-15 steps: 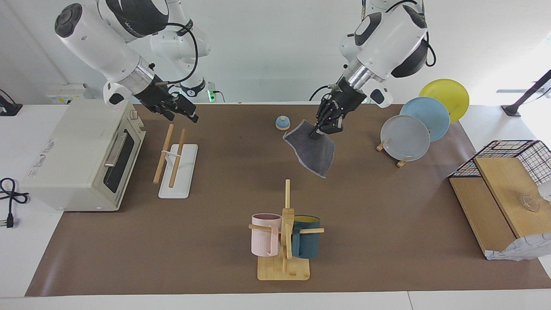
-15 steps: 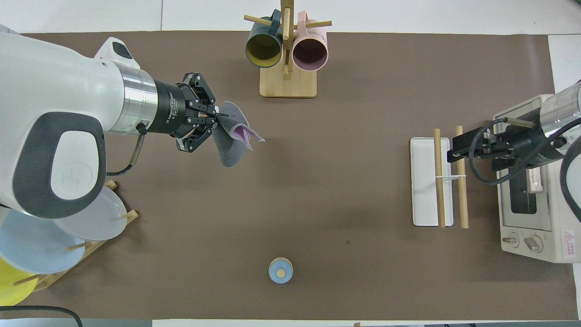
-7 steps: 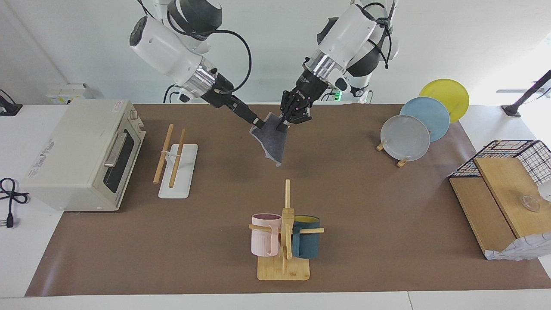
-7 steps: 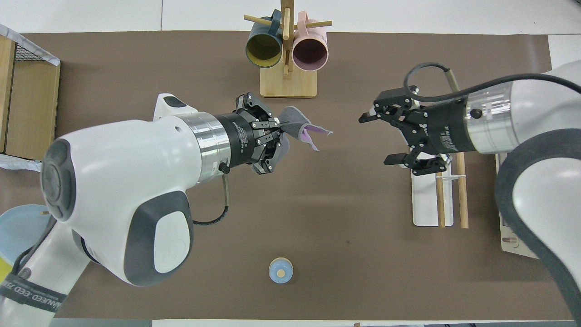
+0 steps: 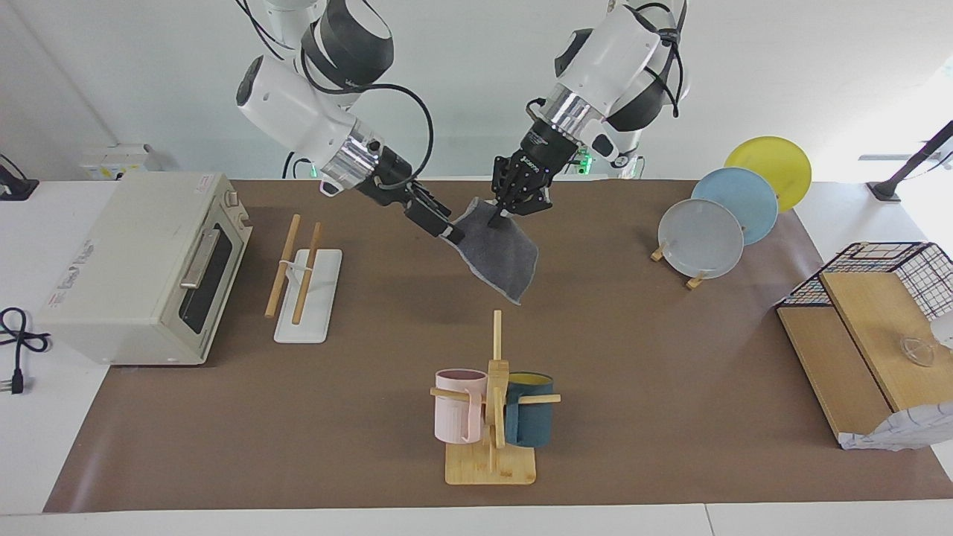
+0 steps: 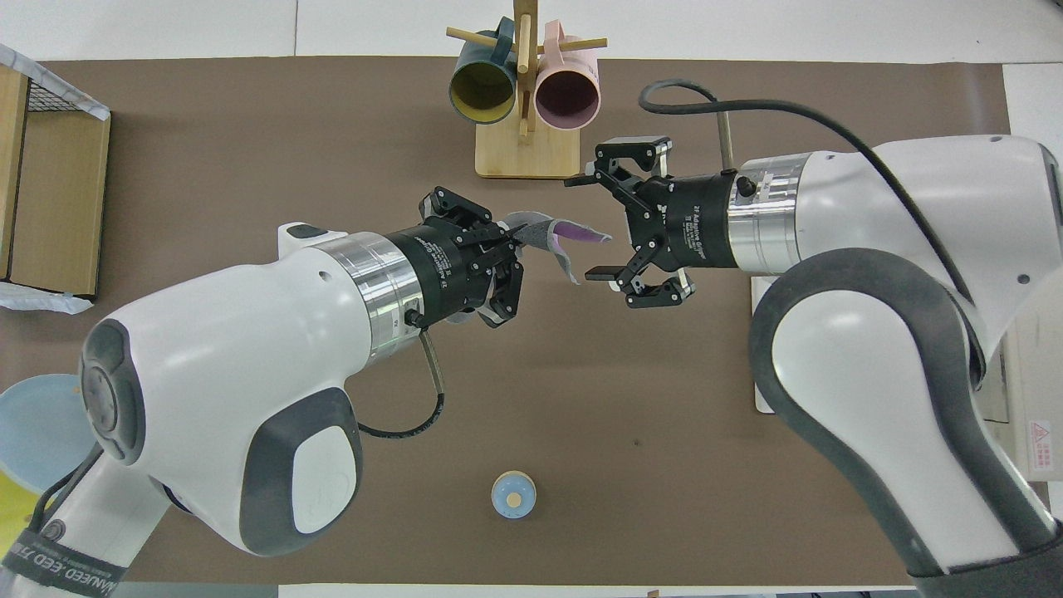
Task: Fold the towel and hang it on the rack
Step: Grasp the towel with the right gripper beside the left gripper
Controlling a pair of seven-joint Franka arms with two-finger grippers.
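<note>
Brown mat (image 5: 633, 357) carries one towel rack (image 5: 301, 279), two cups (image 5: 491, 406), three plates (image 5: 733, 205).

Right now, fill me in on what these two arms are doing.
The left gripper has its jaws shut on one corner of the thin purple-and-grey cloth towel, holding it up in the air over the brown table mat. The right gripper has its jaws open at the towel's other top corner. The wooden-rod rack on its white base is bare, beside the cream toaster oven.

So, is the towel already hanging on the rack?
No, the towel hangs in the air from the left tool, apart from the rack.
</note>
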